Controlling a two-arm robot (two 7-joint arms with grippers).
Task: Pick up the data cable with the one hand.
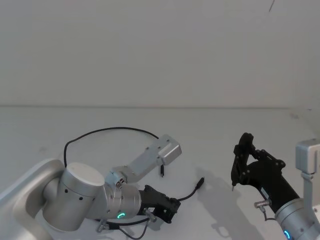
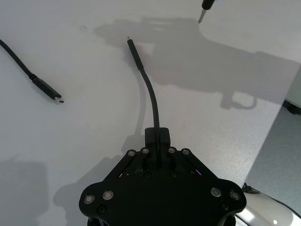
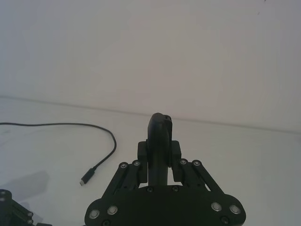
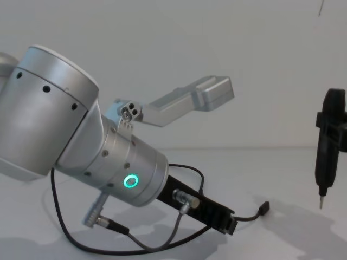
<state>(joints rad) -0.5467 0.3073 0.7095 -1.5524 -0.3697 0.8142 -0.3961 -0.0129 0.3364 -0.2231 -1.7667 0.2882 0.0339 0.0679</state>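
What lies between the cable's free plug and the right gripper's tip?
Only bare, shadowed table separates the data cable from the right gripper, in the left wrist view.

1. Dimly, unevenly lit from overhead; white counter (image 1: 210, 145) and pale wall (image 1: 150, 50) close in tone.
2. Broad soft shadow across the top of the left wrist view, by the pen-shaped tool (image 2: 206, 5).
3. Thin faint shadow beside the data cable (image 2: 153, 101).
4. Green glow at the ring (image 4: 130, 181), left of centre in the chest view.
5. Deep black with little shading on the left end effector (image 2: 156, 134), bottom centre.
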